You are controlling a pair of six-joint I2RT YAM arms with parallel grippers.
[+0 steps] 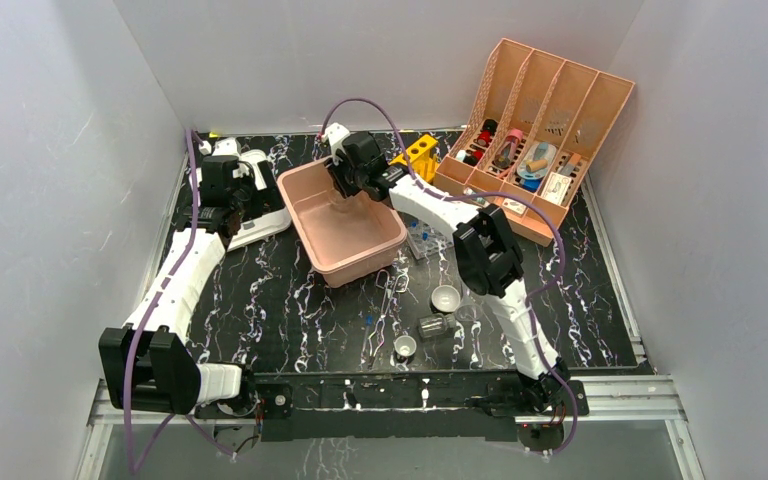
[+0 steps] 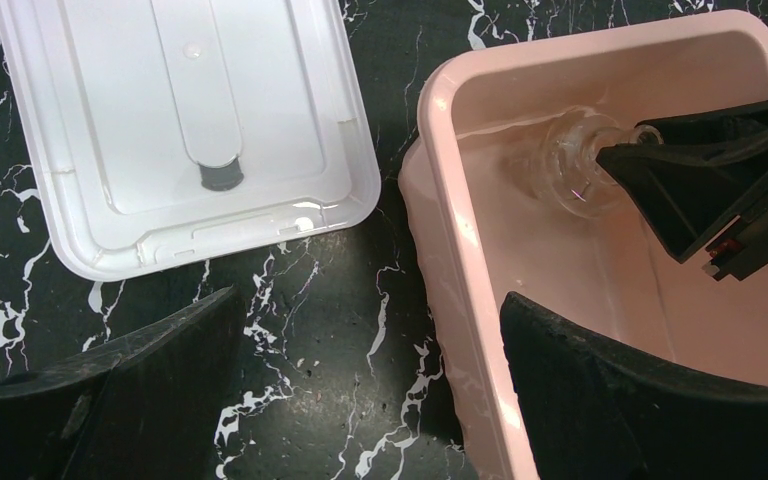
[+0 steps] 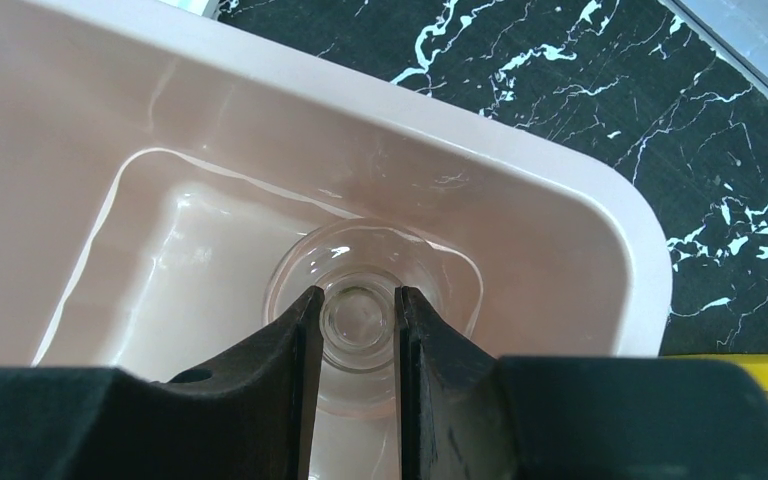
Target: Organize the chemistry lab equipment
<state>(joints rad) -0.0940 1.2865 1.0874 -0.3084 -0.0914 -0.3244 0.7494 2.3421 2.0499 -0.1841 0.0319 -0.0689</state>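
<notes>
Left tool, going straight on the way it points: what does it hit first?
Probably the pink tub: the open left tool points down at the black table, but one finger overlaps the tub's rim, which stands higher. Depth is unclear.

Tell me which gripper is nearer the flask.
Right. The right gripper is shut on the flask at its neck, inside the tub; the left gripper hangs open by the tub's left rim, clear of the flask.
</notes>
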